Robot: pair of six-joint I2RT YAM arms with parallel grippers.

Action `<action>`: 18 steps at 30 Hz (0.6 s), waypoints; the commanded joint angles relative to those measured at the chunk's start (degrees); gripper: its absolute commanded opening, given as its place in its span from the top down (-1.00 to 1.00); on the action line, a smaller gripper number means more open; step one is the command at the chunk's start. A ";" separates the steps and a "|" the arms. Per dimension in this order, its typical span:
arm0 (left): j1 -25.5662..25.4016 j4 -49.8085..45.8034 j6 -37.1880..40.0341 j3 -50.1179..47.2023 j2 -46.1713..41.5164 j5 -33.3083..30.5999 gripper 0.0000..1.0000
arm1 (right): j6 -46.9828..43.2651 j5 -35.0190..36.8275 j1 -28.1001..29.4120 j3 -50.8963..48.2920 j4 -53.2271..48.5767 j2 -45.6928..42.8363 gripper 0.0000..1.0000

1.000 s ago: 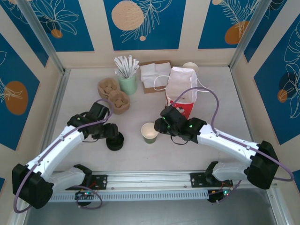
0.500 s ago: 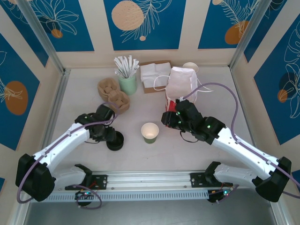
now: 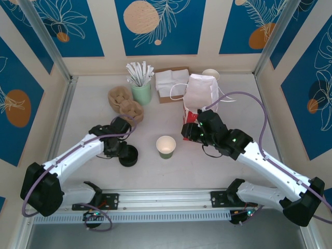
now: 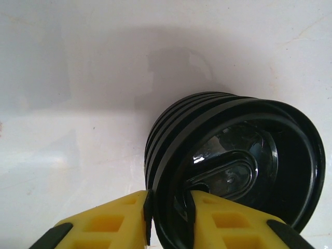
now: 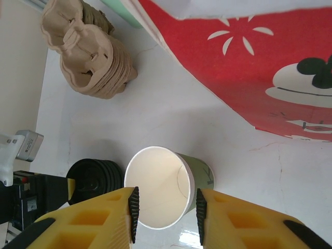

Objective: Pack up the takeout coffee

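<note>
Now left pincer (image 4: 169,208) nips top lid (image 4: 244,174) rim.

Robot lab's mock café booth: printed wall panels (image 3: 160,26), aluminium frame (image 3: 49,44).

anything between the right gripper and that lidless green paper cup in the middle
Nothing visible. In the right wrist view the small lidless green paper cup shows framed between the open yellow fingers of the right gripper, with no object before it. The red-and-white paper bag stands off to one side.
</note>
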 commanded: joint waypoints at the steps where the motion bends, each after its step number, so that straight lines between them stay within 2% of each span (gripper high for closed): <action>1: -0.75 -0.01 -0.78 -0.18 0.89 -1.28 0.47 | -1.18 -0.99 -0.55 0.61 -1.20 -1.13 0.26; 10: -1.07 -1.52 -0.63 2.37 0.01 -3.00 0.65 | -1.27 -3.28 -1.23 0.82 -0.57 -1.95 0.26; 18: -1.09 -5.28 -0.72 7.42 -3.25 -3.32 0.69 | -1.63 -13.15 -0.42 -1.32 6.34 -2.73 0.26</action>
